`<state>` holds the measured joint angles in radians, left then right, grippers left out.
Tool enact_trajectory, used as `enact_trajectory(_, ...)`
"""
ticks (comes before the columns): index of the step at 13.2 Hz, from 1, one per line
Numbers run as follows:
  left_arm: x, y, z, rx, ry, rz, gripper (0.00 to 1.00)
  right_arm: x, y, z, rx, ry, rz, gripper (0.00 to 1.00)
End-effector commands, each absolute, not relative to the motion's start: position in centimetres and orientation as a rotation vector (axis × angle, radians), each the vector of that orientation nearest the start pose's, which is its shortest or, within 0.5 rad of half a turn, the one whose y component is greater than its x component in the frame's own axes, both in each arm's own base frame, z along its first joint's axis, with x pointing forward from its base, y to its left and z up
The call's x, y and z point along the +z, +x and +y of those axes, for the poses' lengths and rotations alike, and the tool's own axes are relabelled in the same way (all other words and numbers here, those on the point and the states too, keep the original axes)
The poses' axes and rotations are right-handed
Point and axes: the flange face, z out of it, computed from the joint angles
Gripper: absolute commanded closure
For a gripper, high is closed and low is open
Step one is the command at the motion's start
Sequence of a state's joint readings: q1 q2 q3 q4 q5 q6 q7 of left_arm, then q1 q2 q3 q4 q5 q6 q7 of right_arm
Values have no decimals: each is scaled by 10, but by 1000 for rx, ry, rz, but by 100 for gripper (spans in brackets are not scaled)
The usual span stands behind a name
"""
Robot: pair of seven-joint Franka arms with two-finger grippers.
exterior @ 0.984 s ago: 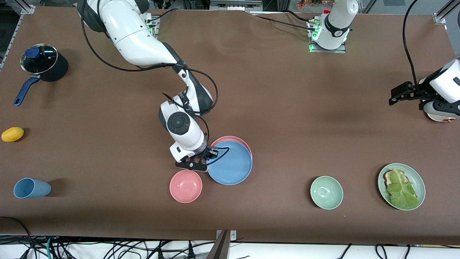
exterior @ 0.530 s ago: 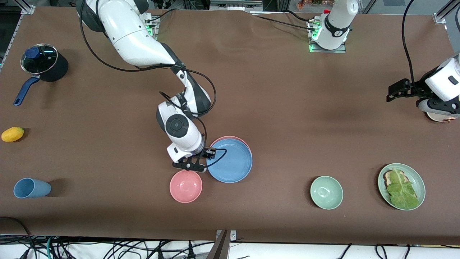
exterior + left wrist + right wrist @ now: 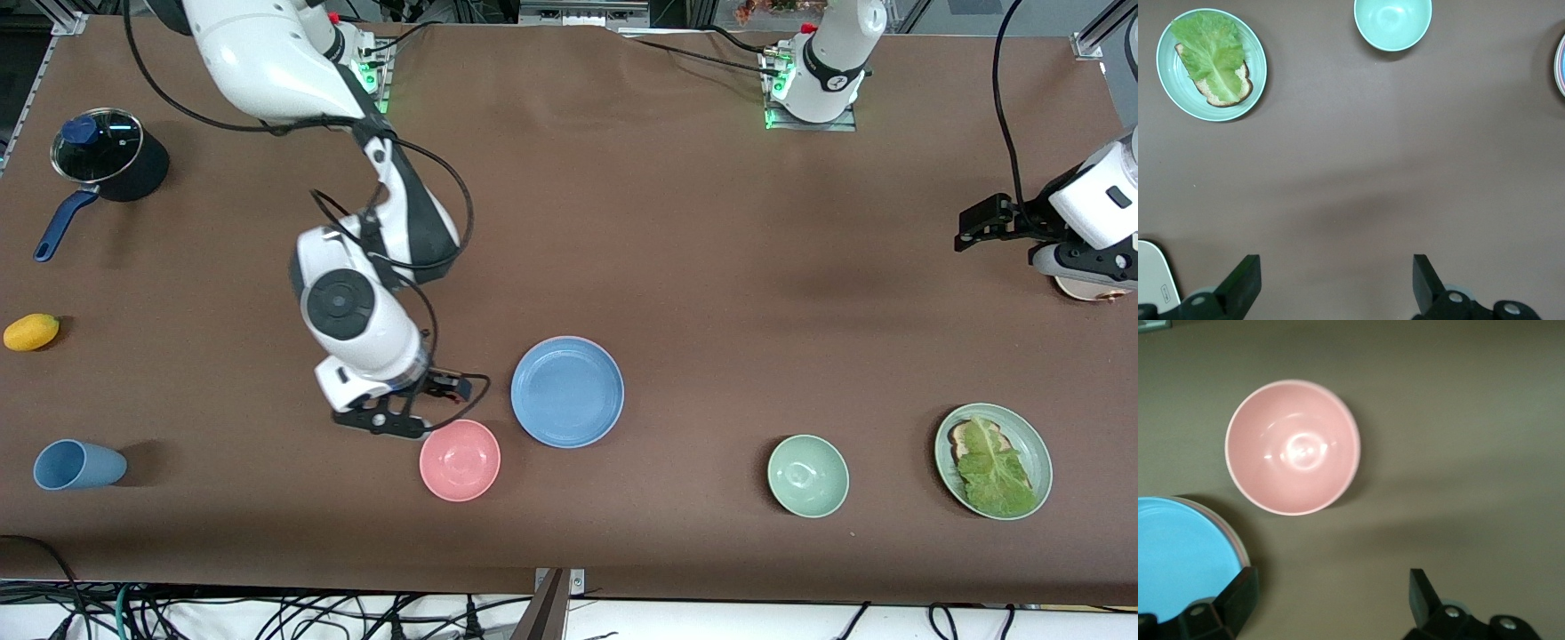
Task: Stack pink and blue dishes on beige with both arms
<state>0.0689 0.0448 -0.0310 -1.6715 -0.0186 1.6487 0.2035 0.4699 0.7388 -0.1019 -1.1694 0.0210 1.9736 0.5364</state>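
The blue plate lies flat near the table's middle, on top of a stack. A thin pink rim of the pink plate peeks out under it. In the right wrist view the blue plate shows with pale rims beneath its edge; I cannot make out the beige plate itself. My right gripper hangs open and empty over bare table beside the stack, toward the right arm's end. My left gripper waits open and empty over bare table at the left arm's end.
A pink bowl sits just nearer the camera than the right gripper. A green bowl, a green plate with lettuce and bread, a blue cup, a lidded pot and a yellow fruit stand around.
My right gripper has let go of the blue plate and moved away toward the right arm's end. The blue plate now lies squarely over the pink one. The left arm has barely moved.
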Motion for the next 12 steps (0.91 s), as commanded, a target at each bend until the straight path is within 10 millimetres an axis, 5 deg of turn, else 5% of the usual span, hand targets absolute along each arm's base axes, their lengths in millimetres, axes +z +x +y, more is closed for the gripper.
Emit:
enact_trajectory(1, 567, 564, 21, 88, -3140, 292, 0, 414, 697, 249, -94, -3168, 118, 0)
enact_trajectory(5, 567, 565, 20, 85, -3139, 294, 0, 476, 679, 172, 57, -3141, 52, 0)
enact_trajectory(9, 573, 567, 19, 62, -3131, 306, 0, 511, 621, 119, 89, -3120, 27, 0)
enact_trajectory(12, 575, 567, 18, 60, -3129, 311, 0, 527, 608, 87, 72, -3116, 36, 0)
